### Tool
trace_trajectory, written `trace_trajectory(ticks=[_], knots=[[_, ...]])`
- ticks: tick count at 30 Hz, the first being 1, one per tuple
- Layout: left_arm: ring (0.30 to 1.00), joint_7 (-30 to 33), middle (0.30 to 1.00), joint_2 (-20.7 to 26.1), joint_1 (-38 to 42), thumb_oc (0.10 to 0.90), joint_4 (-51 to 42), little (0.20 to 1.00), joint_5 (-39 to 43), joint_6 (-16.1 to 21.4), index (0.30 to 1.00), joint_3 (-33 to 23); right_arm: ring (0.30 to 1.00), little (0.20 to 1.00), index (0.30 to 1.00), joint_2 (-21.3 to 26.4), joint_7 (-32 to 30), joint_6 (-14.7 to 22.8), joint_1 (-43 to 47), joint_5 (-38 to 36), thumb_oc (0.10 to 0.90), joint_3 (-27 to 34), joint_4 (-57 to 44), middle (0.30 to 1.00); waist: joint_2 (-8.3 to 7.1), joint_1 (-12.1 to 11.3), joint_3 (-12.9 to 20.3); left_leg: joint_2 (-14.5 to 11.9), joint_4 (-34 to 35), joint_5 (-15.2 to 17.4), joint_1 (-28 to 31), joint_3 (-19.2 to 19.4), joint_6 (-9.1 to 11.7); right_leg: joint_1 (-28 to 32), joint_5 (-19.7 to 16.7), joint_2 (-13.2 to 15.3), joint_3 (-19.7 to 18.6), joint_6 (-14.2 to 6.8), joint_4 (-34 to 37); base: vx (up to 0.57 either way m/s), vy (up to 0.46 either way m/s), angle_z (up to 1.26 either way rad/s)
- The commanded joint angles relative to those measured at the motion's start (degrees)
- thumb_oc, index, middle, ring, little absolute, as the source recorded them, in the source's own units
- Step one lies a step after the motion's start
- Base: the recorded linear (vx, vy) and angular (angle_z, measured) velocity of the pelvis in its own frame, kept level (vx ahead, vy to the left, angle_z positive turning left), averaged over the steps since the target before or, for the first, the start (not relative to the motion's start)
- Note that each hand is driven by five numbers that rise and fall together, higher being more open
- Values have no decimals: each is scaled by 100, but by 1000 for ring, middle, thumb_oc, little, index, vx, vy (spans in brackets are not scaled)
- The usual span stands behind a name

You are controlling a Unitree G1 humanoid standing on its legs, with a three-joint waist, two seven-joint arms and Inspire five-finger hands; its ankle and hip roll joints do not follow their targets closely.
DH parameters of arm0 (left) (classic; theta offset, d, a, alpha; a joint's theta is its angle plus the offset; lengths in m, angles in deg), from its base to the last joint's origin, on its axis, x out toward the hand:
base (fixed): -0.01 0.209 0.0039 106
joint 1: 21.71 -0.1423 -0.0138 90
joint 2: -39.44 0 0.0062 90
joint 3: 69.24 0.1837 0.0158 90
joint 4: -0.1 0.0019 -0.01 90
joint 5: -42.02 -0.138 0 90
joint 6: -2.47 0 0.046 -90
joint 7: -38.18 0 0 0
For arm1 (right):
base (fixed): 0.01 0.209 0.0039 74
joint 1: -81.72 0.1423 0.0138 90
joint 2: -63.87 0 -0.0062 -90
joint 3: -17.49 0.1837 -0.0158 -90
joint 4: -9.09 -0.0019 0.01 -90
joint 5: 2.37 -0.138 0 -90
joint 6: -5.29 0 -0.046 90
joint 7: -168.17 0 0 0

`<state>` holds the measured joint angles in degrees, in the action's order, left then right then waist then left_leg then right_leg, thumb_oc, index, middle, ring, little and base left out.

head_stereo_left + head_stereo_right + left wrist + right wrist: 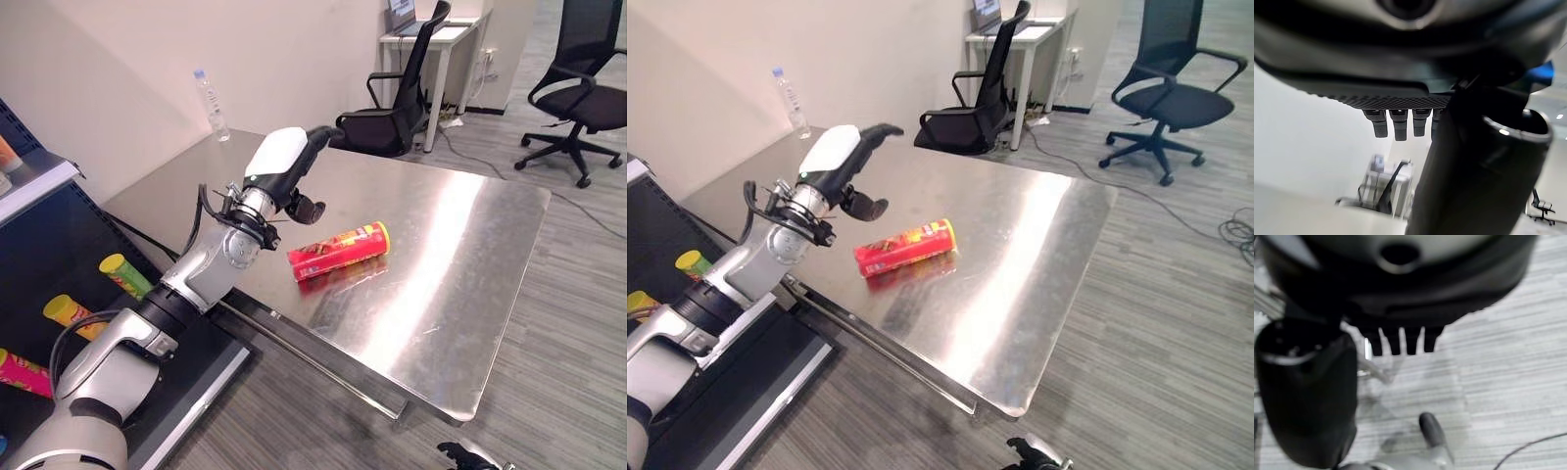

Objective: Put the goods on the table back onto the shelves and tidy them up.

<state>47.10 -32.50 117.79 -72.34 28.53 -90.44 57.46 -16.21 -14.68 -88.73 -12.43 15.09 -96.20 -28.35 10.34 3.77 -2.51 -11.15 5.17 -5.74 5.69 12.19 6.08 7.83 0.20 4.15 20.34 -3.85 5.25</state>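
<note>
Left hand (294,162) open above red can (338,251)

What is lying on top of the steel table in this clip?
On the steel table lies a red cylindrical chip can with a yellow lid, on its side, and a clear plastic water bottle stands at the far corner. The open left hand hovers above, covering a patch of tabletop.
</note>
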Motion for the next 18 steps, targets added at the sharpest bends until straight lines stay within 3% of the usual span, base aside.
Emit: trace_trajectory(ticks=[1,14,18], knots=[[900,220,900,-74,1049,800,283,900,-53,82,900,-922,900,900,900,60,-159,196,76,120,800,-10,-187,900,-128,-147,165,-699,-126,-454,-251,94,492,-50,371,-49,-173,-125,-62,-10,-41,0],[900,37,900,-929,379,800,1056,900,-119,-51,900,-883,900,900,900,-42,-189,236,89,55,800,-147,32,900,-78,6,131,-896,-119,-665,-263,226,586,-61,427,-201,-258,-35,-52,-6,-34,0],[900,-20,900,-1240,336,800,1705,900,-178,-77,900,-693,900,900,900,-37,-211,253,105,19,800,-170,132,900,-9,94,105,-957,-124,-727,-251,281,618,-78,440,-245,-325,-12,-54,-5,-39,-2]])
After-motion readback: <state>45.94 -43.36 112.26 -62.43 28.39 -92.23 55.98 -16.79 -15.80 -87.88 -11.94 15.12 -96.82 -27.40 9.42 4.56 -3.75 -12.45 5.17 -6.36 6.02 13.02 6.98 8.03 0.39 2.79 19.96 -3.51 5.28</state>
